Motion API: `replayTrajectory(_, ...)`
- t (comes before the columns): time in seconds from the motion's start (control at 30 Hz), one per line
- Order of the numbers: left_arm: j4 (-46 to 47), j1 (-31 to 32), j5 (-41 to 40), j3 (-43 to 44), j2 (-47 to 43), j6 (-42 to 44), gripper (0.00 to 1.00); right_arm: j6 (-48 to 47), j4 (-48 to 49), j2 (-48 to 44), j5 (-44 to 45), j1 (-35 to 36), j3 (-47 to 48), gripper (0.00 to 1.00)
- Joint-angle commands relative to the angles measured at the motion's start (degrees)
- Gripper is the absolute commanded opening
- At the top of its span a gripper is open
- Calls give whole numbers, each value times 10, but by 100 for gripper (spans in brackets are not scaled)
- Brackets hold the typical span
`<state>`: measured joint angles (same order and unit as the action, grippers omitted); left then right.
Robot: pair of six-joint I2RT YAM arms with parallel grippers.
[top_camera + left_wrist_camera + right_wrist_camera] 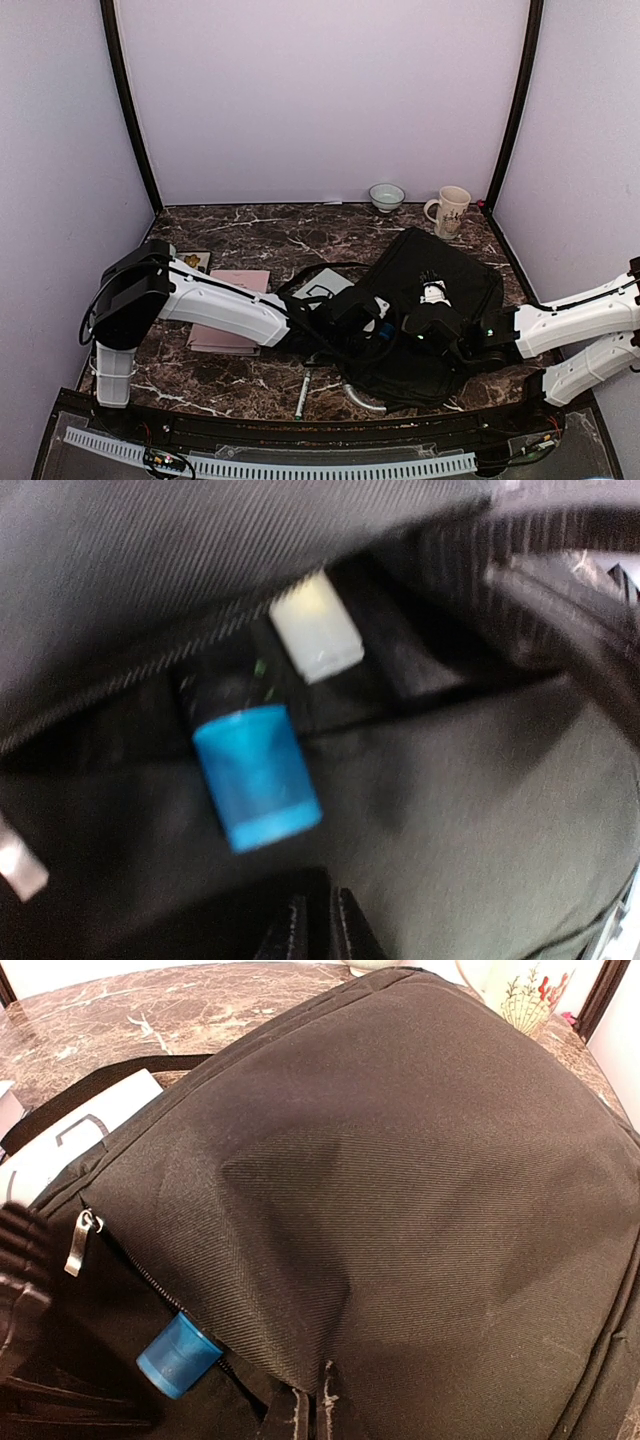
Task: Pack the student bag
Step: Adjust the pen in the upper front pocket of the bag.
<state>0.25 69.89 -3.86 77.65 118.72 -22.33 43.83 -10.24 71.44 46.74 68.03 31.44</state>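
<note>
black student bag (440, 270) mid-table — mug (450, 210), bowl (386, 196) behind, pink book (235, 300) left

Quick count: one big black soft fabric bag (432, 258), one flat pink book (245, 280), one flat white booklet (325, 287), one small dark book with a gold emblem (196, 261), one thin pen (302, 393), one small pale bowl (386, 196), one cream mug with a printed pattern (450, 210). Plus one blue cylindrical cap (258, 780) and one small white block (315, 630).
</note>
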Motion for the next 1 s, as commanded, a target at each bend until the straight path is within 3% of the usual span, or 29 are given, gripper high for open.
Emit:
replayTrajectory(0.0, 34, -12, -2, 24, 11, -15, 10, 7, 30, 0, 3, 5, 7, 0)
replayTrajectory(0.33, 80, -39, -30, 75, 53, -31, 10, 5, 29, -8, -2, 9, 5, 0)
replayTrajectory(0.63, 143, -51, 10, 109, 89, -34, 9, 6, 30, -10, -4, 10, 2, 0)
replayTrajectory(0.77, 132, -50, 9, 85, 71, -34, 9, 7, 31, -11, -4, 10, -2, 0)
replayTrajectory(0.97, 145, -49, 27, -20, -16, -38, 15, 33, 4, 4, 11, 8, 8, 0)
